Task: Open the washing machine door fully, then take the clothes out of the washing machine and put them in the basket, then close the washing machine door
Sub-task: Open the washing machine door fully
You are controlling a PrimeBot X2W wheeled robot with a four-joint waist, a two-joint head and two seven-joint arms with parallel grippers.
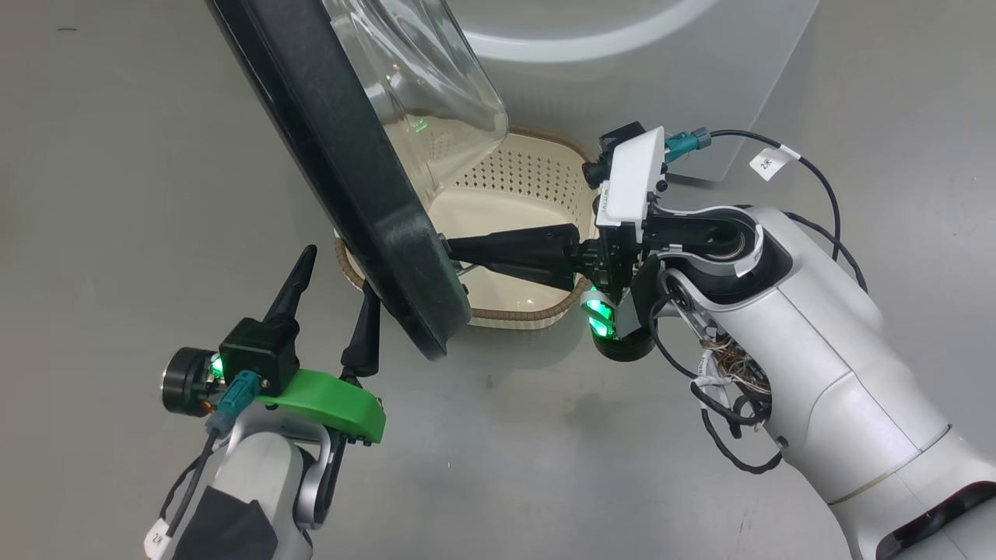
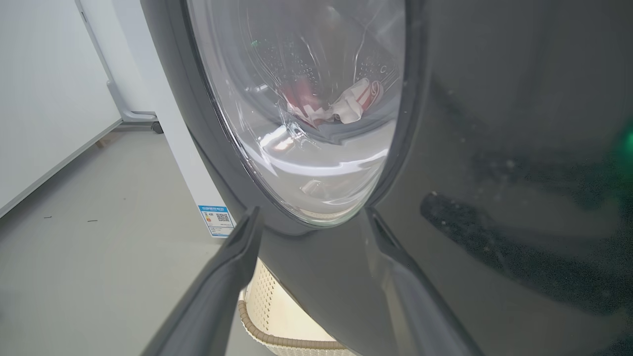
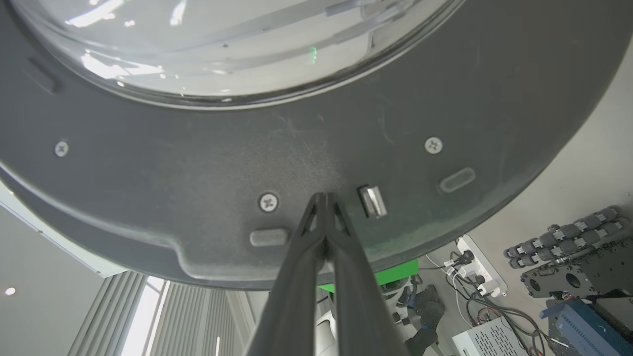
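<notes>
Door (image 1: 350, 179) part open, edge-on above the basket (image 1: 537, 175), hiding its left end. Clothes (image 2: 346, 104) show blurred through the glass (image 2: 316, 168), inside the machine (image 1: 638, 85). Right gripper (image 1: 455, 250), clenched on nothing, has its tips against the door's inner rim beside the latch (image 3: 372, 200). Left gripper (image 1: 341, 268), spread wide, sits at the door's outer edge; contact unclear. Open floor (image 1: 117, 194) lies left.

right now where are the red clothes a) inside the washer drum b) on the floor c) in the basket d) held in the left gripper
a: the left wrist view shows the red and white clothes lying in the drum, seen through the door glass, and the left gripper is open with nothing in it.
</notes>
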